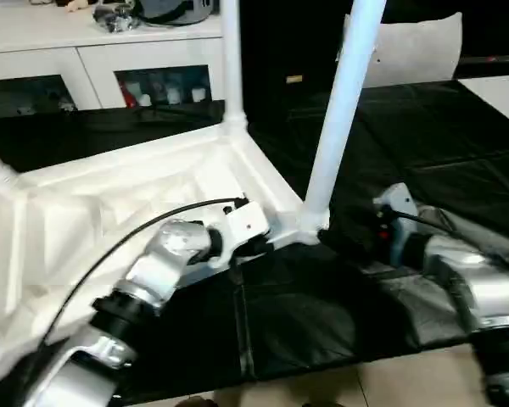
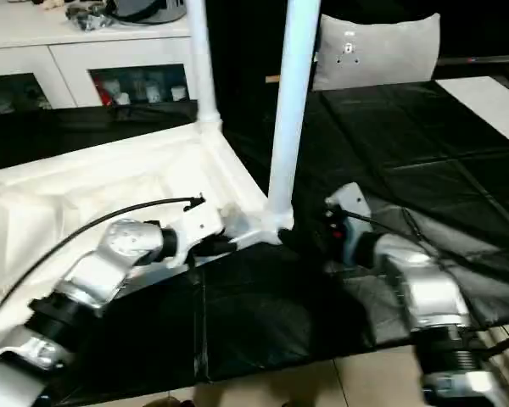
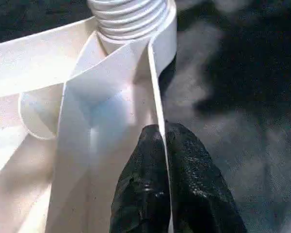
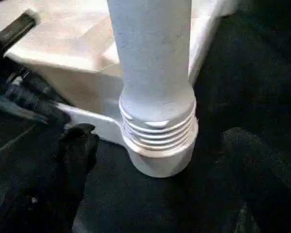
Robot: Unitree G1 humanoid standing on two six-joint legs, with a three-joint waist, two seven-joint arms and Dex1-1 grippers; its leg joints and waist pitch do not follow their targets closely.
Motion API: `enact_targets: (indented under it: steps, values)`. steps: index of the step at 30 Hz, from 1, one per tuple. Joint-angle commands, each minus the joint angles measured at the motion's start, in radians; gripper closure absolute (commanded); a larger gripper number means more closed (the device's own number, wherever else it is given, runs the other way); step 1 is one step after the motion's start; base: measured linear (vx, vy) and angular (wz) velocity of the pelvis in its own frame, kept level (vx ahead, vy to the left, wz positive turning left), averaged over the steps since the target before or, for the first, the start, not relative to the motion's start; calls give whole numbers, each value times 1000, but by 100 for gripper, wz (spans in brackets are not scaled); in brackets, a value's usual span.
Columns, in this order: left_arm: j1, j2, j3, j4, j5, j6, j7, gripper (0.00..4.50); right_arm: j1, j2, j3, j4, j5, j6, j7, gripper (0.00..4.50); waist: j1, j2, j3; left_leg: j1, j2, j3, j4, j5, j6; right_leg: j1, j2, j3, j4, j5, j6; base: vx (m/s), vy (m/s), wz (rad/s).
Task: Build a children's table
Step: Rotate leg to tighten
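So my left gripper (image 3: 157, 194) is clamped on the thin side wall of the top (image 1: 110, 212), one black finger (image 3: 140, 189) inside the rim and the other outside, right by the corner socket (image 4: 157, 162) nearest me. That grip is what keeps the upside-down top from sliding on the black mat (image 1: 322, 331) while the leg goes in.

My right gripper (image 4: 150, 184) is down beside the base of the near leg (image 1: 343, 110), fingers spread either side of the socket and holding nothing. One finger (image 4: 75, 150) shows clearly, the other only as a dark blur, and neither touches the leg.

In the right wrist view the leg's threads are still partly showing above the socket, so I'd say it isn't fully screwed home. It also leans a bit in the head view. A second leg (image 1: 231, 64) already stands at the far corner, in front of the cabinet (image 1: 102, 68).

To do this well: I'd close the right fingers on the leg just above the threads, straighten it first so it doesn't cross-thread, then turn in short bites. Left hand holds firm but not so hard it bends that thin wall.
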Motion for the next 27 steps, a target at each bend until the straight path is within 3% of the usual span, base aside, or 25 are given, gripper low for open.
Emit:
enact_targets:
  steps: [1, 3, 4, 9, 10, 19, 27]
  values:
    - [15, 29, -64, 9, 21, -45, -95, 450, -18, -14, 22, 3, -13, -37, 50, 3, 6, -7, -65, 14, 55, -17, -63, -233, 75, 45, -63, 43, -72, -186, -248, 0, 0, 0]
    - [13, 58, -82, 20, 24, -104, -142, 450, -21, -37, 44, 10, -20, -74, 106, 3, 10, -12, -62, 19, 58, -16, -66, -276, 63, 41, -63, 43, -76, -241, -244, 0, 0, 0]
    - [12, 66, -86, 24, 23, -121, -159, 450, -21, -45, 52, 10, -17, -80, 130, 3, 14, -9, -59, 23, 59, -16, -68, -297, 56, 38, -63, 44, -79, -272, -238, 0, 0, 0]
    - [5, 108, -110, 39, 20, -195, -250, 450, -26, -67, 105, 18, -19, -114, 246, 3, 24, -13, -60, 24, 62, -16, -70, -303, 44, 38, -66, 47, -75, -283, -231, 0, 0, 0]
    - [4, 109, -111, 39, 15, -202, -261, 450, -28, -65, 111, 20, -16, -113, 256, 29, 24, -17, -60, 23, 61, -16, -70, -296, 46, 39, -66, 47, -73, -280, -233, 0, 0, 0]
    - [-13, 105, -122, 60, 2, -262, -328, 450, -54, -33, 171, 62, -19, -123, 324, 106, 37, -17, -63, 23, 62, -12, -66, -250, 54, 39, -67, 47, -67, -242, -248, 0, 0, 0]
    - [-19, 97, -120, 75, -2, -269, -333, 450, -55, -28, 173, 68, -9, -115, 343, 168, 46, -19, -65, 23, 62, -11, -64, -233, 55, 41, -68, 47, -64, -233, -244, 0, 0, 0]
